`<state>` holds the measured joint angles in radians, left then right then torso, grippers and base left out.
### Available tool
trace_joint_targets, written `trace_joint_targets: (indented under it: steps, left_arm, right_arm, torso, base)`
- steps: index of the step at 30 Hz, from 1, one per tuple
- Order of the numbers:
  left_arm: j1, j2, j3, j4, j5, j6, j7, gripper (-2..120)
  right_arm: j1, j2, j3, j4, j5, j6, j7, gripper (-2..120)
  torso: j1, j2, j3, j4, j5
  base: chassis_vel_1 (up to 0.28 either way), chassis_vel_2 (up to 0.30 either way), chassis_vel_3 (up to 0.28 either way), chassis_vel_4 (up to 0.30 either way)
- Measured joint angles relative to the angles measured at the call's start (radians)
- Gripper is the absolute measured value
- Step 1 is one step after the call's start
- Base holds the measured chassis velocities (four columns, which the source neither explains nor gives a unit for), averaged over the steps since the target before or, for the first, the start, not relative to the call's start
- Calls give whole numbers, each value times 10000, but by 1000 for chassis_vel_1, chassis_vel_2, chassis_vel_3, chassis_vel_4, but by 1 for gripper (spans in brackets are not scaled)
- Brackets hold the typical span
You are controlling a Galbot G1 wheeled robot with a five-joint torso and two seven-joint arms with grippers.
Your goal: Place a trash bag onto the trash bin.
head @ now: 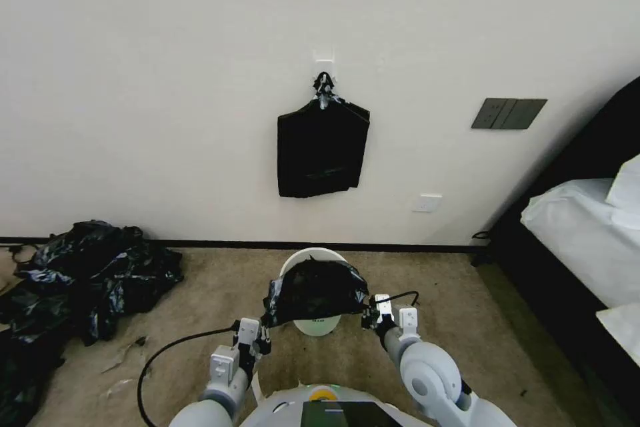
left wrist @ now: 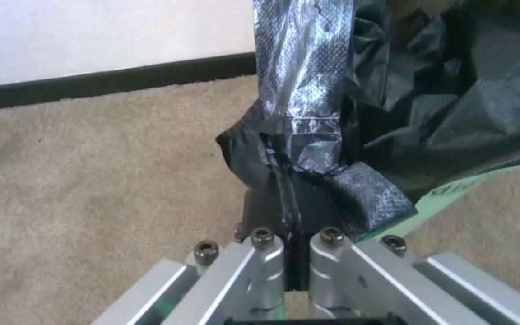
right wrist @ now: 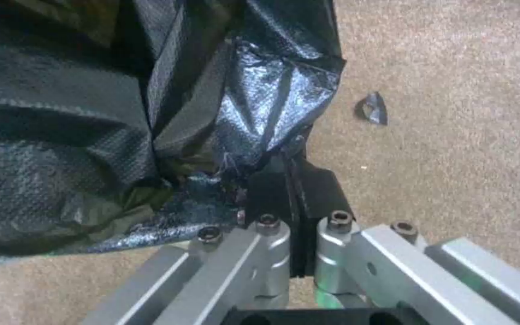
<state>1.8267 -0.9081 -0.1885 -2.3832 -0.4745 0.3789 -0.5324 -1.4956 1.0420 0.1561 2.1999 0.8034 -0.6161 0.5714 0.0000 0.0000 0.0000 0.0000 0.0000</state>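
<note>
At the far left of your head view a mound of black bags (head: 80, 273) lies on the carpet (head: 200, 293) against the wall. Moving right, in the lower centre-left of the frame, your left gripper (head: 265, 340) is clenched on the left edge of the trash bag (head: 315, 290); the left wrist view shows the two black fingers (left wrist: 272, 203) pressed together with a twisted strip of the glossy plastic pinched between them. The bag stretches across the centre of the frame, draped over the near rim of the trash bin (head: 313, 255), whose cream far rim shows above the bag and whose base shows below it. High on the wall above hangs a flat black bundle (head: 322, 147) from a hook. Right of the bin, your right gripper (head: 368, 317) grips the bag's other edge, fingers (right wrist: 320, 189) closed on the plastic in the right wrist view. At the far right edge sits a bed (head: 587, 240) with white bedding.
</note>
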Motion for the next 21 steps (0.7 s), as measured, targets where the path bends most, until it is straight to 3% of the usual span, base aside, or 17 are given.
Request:
trace_joint_targets:
  steps: [11,21]
  left_arm:
    - [-844,717,145,252,-448,865,168,0]
    - [-1567,682,347,767,-683,992,60,0]
  right_arm:
    - [439,-144,-235,-417,-4,-304,-116,0]
    - [783,-66,-398,-852,18,-338,-123,0]
  torso:
    - [0,0,0,0,0]
    - [0,0,1,0,-1]
  base:
    - [0,0,0,0]
    - [0,0,0,0]
